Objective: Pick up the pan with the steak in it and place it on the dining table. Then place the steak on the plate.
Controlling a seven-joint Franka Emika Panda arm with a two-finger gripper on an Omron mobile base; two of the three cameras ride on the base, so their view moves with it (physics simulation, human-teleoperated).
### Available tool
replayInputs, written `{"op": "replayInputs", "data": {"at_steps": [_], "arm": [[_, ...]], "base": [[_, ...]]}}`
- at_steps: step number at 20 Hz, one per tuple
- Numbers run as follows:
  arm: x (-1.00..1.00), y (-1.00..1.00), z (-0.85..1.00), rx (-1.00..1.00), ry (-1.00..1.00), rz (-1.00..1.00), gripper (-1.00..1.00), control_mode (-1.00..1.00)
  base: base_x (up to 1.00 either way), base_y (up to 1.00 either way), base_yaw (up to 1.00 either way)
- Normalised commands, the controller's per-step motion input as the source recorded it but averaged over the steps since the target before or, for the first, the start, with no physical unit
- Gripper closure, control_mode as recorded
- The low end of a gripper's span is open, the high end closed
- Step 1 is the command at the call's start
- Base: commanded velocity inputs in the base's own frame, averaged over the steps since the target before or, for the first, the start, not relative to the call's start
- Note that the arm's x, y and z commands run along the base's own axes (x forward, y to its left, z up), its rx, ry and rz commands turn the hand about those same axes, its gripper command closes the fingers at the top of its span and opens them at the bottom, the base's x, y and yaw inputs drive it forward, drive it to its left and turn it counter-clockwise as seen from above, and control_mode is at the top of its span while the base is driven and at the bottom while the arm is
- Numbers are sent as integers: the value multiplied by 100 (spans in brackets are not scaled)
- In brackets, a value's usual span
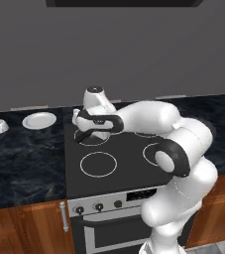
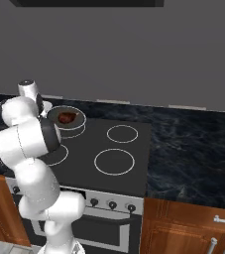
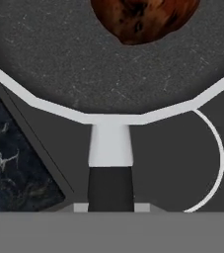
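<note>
Above the dark stovetop [image 2: 129, 163] hangs the pan [image 3: 108, 64], steak [image 3: 143, 17] inside; the claw [image 3: 111, 207] is clenched on its black handle [image 3: 110, 190], presumably for carrying.

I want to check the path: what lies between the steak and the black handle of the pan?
In the hand view, bare dark pan floor, then its pale rim, lie between the steak and the black handle.
</note>
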Motion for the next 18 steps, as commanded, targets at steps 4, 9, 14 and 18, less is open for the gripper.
{"op": "replayInputs", "data": {"at_steps": [4, 9, 14, 18], "arm": [[-100, -48, 51, 2, 0, 0, 100, -100], [-100, -47, 28, 0, -1, 7, 100, -100], [-86, -41, 6, 0, 0, 19, 100, -100], [-69, -36, 0, 1, 0, 27, 100, -100]], "base": [[0, 0, 0], [0, 0, 0], [0, 0, 0], [0, 0, 0]]}}
